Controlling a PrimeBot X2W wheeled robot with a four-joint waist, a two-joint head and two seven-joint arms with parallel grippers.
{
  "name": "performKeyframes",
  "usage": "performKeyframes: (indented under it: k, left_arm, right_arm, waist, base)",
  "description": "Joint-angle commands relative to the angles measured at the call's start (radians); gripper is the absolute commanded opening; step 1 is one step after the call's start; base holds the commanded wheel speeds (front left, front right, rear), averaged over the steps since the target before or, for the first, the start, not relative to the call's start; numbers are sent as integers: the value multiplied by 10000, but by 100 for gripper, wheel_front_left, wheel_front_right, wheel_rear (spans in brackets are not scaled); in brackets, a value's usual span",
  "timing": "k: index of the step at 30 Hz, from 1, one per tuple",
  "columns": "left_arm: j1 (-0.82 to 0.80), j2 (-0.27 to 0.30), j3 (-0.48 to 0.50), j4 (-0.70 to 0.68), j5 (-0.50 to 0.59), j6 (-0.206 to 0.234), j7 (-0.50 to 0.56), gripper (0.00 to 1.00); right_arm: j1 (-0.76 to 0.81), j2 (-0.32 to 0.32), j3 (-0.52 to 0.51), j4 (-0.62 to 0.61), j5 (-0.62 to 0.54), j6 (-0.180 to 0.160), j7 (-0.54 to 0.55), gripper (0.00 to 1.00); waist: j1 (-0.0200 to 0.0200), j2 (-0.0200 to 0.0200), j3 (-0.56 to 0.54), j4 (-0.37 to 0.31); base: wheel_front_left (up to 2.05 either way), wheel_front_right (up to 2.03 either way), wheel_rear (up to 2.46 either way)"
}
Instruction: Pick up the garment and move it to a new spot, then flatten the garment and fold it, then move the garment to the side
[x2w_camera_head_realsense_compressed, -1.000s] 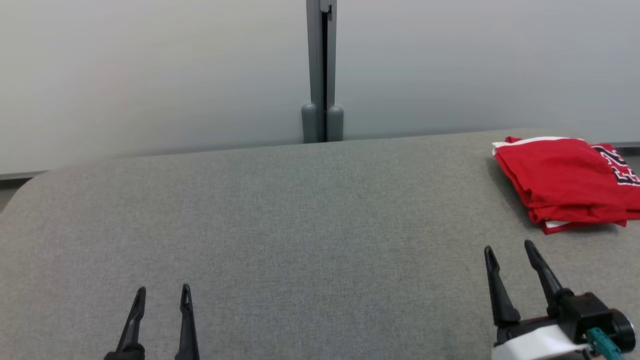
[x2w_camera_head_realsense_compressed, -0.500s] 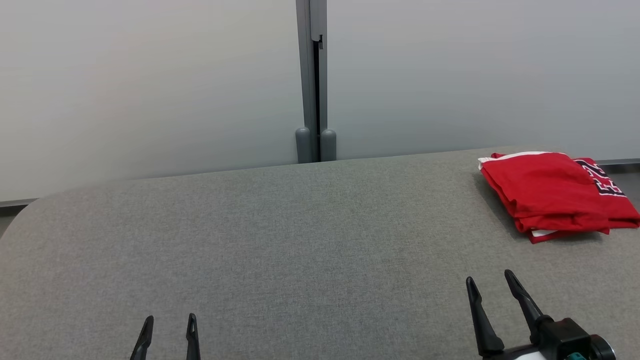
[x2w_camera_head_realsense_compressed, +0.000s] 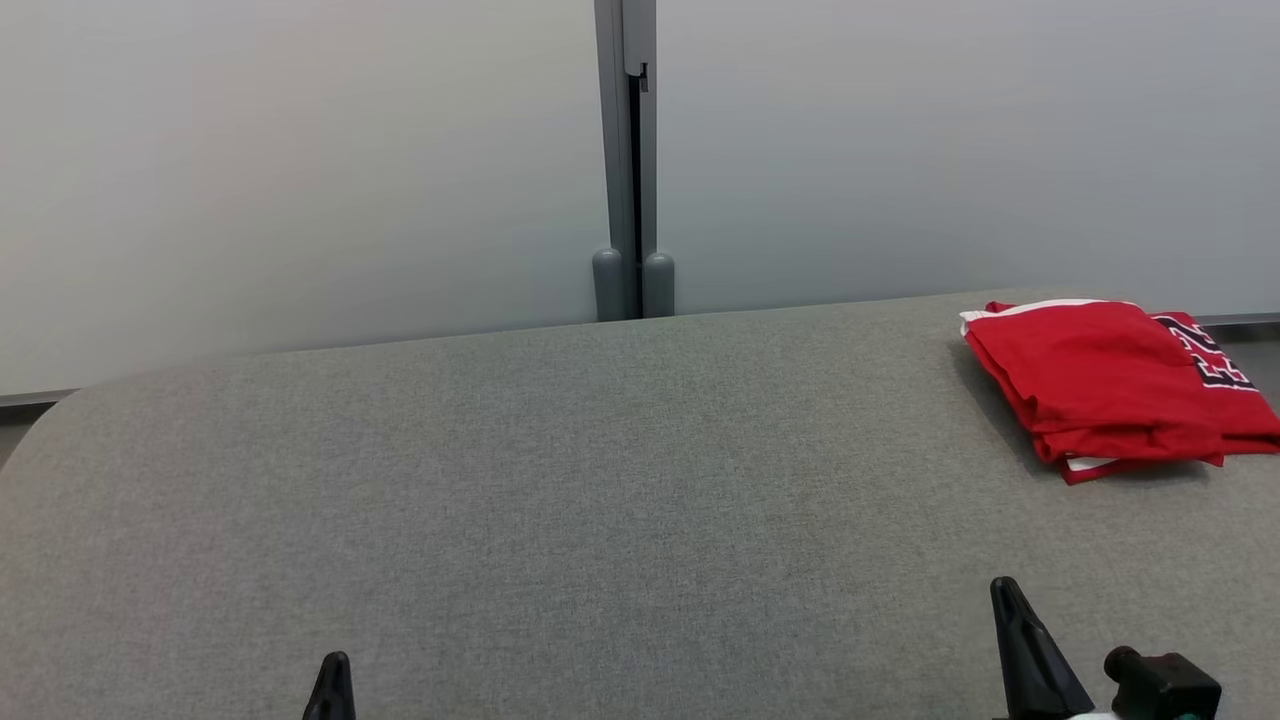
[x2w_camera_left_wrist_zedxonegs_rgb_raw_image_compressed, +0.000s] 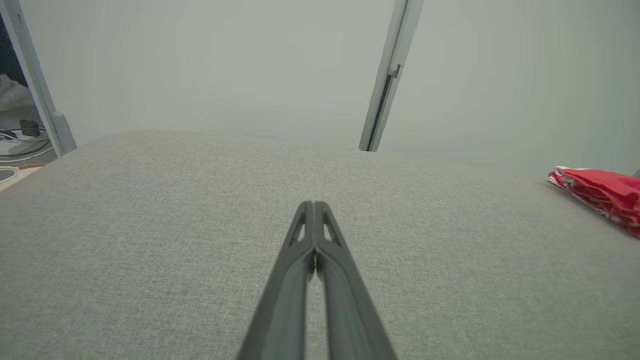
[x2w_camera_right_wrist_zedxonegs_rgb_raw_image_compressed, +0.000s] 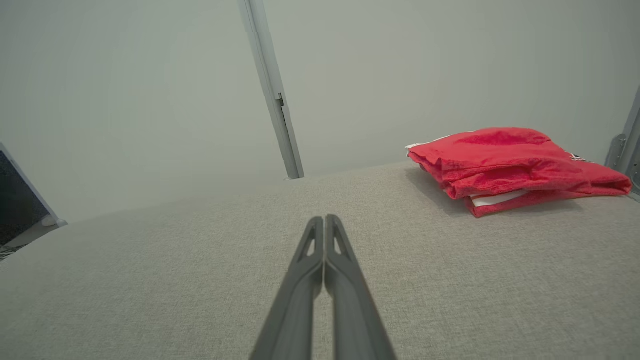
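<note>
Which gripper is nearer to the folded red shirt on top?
Right. The right gripper sits just short of the red shirt, on the robot's side; the left gripper is far off to its left.

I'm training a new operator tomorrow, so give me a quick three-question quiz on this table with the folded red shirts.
1. True or false: the left gripper and the right gripper are both shut and hold nothing.
2. Where on the grey table does the folded garment lie in the head view? A: far right. B: centre. C: near left corner.
3. Fill the gap: the jersey showing at the garment's right edge bears black ____.
Key: 1 true; 2 A; 3 numbers.
</note>
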Motion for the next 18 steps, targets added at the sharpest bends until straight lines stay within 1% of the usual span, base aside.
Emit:
performKeyframes:
  k: [1, 13, 18]
  left_arm:
    - [-398, 71, 88, -99, -462, -90, 63, 0]
    - [-969, 151, 276, 156, -2678, -427, 536, 0]
    - [-1138, 171, 337, 227, -3342, -526, 679, 0]
  right_arm:
    - [-337, -40, -104, -174, 463, -1, 105, 0]
    - [-630, -50, -430, -212, 2680, -1, 630, 0]
    - [-718, -51, -527, -224, 3345, -1, 786, 0]
  waist:
    - [0, -1, 13, 4]
    - [0, -1, 130, 39]
    - [0, -1, 169, 50]
  base:
    - [0, 0, 0]
    - [0, 0, 0]
    - [0, 0, 0]
